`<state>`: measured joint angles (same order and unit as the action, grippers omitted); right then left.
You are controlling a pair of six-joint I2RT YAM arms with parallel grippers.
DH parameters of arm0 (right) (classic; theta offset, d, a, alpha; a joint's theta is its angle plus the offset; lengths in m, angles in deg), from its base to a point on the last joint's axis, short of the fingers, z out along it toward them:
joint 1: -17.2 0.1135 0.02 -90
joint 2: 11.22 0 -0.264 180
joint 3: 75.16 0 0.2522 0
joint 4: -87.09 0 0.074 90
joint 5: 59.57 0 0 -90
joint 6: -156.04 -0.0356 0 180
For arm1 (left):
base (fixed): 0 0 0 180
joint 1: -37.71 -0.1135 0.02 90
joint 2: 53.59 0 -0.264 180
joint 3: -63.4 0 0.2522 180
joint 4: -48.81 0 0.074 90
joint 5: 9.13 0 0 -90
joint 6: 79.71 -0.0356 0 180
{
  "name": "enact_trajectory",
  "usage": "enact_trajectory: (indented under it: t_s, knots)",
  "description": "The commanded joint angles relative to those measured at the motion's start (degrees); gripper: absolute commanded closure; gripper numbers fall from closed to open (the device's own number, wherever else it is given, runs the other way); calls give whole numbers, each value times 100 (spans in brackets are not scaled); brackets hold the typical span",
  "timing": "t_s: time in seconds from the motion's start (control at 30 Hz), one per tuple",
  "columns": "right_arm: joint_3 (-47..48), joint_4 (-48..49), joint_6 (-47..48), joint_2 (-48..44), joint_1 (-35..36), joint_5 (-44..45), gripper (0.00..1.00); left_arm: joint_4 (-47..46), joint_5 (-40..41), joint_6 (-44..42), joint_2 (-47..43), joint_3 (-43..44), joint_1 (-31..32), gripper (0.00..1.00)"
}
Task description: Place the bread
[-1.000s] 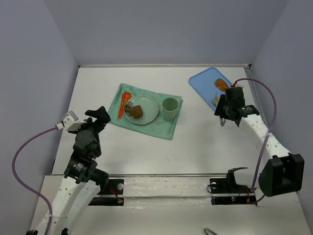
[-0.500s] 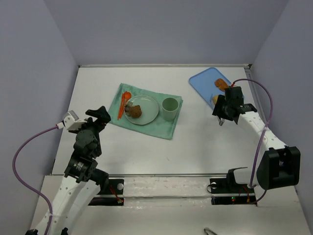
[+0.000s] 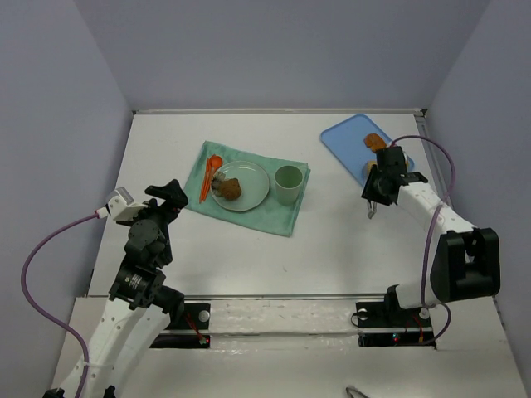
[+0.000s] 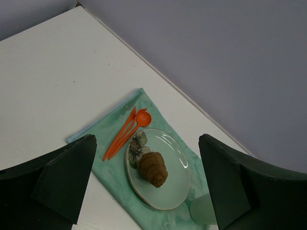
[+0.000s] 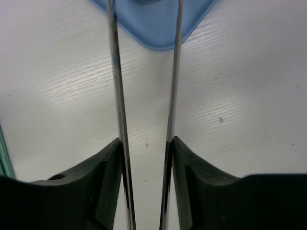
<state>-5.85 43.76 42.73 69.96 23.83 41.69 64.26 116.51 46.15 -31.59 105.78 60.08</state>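
Bread [image 3: 377,143] lies on the blue tray [image 3: 344,141] at the far right of the tabletop [image 3: 348,240], with a paler piece [image 3: 366,168] near the tray's near edge. We see the tray's right side close to the tabletop's right edge and the wall. Its left side faces a stretch of bare white surface that runs to the green cloth [image 3: 249,211].

The right tool [image 5: 146,153] grips a pair of metal tongs [image 5: 117,96]. The two arms of the tongs stand apart and run over the tabletop onto the tray's rounded corner. Their tips are cut off in the right wrist view, so we cannot tell whether they touch the bread.

On the cloth, well apart from the tray, a croissant [image 4: 152,168] sits on a glass plate [image 4: 177,167]. Orange cutlery [image 4: 127,132] lies just to the plate's left and a green cup [image 3: 288,181] to its right. The left tool [image 4: 146,139] hangs near the cloth's near-left corner with its fingers wide apart, holding nothing.

Compared with a second ago, we find the right arm's elbow drawn in toward the far side. The right tool has shifted slightly, and the bread, croissant, cup and left arm are unchanged.
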Motion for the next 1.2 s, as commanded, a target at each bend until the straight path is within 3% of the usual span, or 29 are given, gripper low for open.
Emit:
enact_trajectory:
  t_s: [0.0,0.13,0.3,0.33,0.43,0.57,0.7,0.87,1.17]
  knots:
    - [342,170,-33,-146,-48,86,68,-310,75,-26,-20,-41,-40,1]
    - [474,240,317,-918,-48,-247,78,-328,66,-17,-20,-41,-40,1]
    - [623,609,871,-1666,320,-1177,79,-328,40,-26,6,-23,-40,1]
    - [693,679,1011,-1720,626,-1571,79,-328,22,-26,15,-23,-40,1]
    - [983,750,1249,-1729,1364,-1584,77,-328,13,-35,24,-6,-40,1]
    - [1431,776,1636,-1229,2664,-1602,77,-310,40,-26,24,-15,-40,1]
    - [2002,706,1786,-377,3307,-1487,77,-301,49,-9,41,-23,-40,1]
    - [2785,320,1927,801,3555,-1162,75,-301,92,-17,50,-32,-40,1]
    - [3506,-322,2006,1522,3854,-933,62,-292,154,0,41,-50,-40,1]
